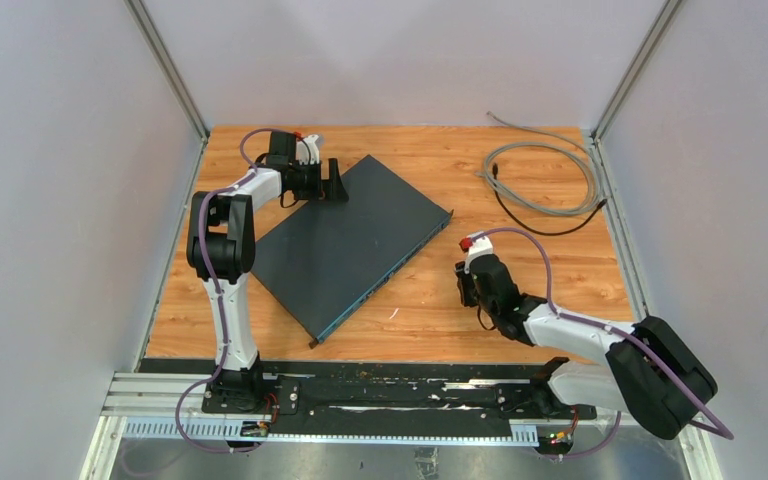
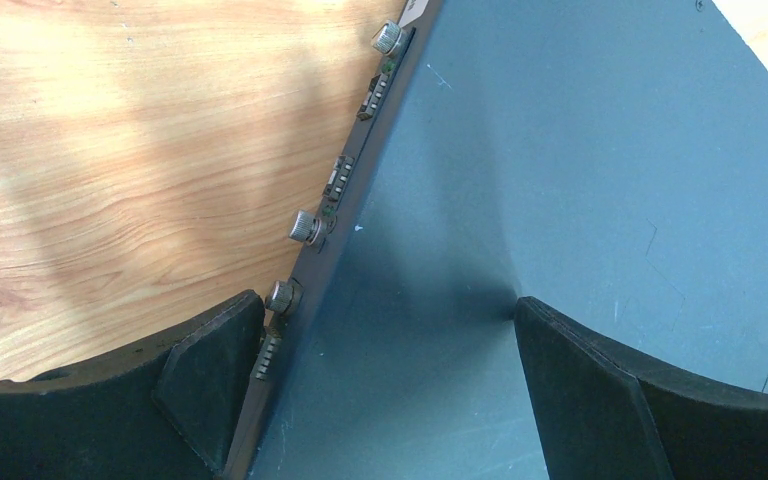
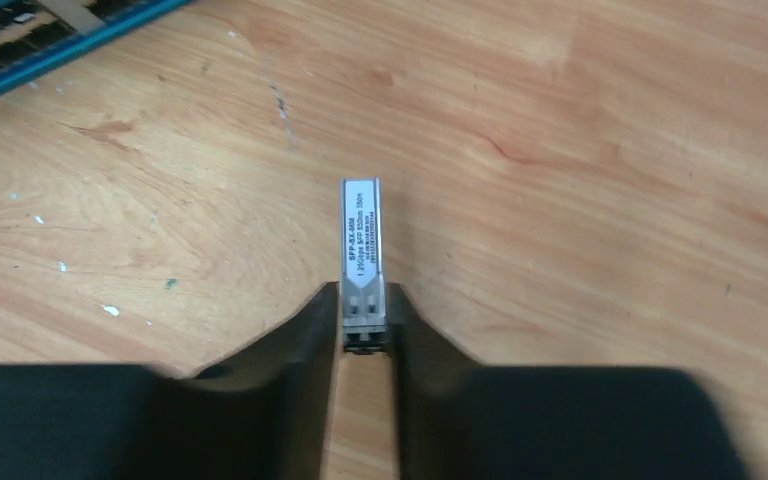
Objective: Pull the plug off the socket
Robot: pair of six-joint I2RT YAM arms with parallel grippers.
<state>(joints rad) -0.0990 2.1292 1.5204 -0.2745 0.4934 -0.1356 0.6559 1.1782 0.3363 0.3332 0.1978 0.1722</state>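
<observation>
Right end effector (image 3: 362,300) grips plug (image 3: 361,240) — outside the switch (image 1: 350,245).

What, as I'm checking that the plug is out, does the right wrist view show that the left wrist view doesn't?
Only the right wrist view: the SFP module pinched between the right fingers, free of any port. Only the left wrist view: the network switch seen from its dark top, the thumbscrews along its edge, and the open left fingers straddling that edge. Both: the wooden table and part of the switch.
</observation>
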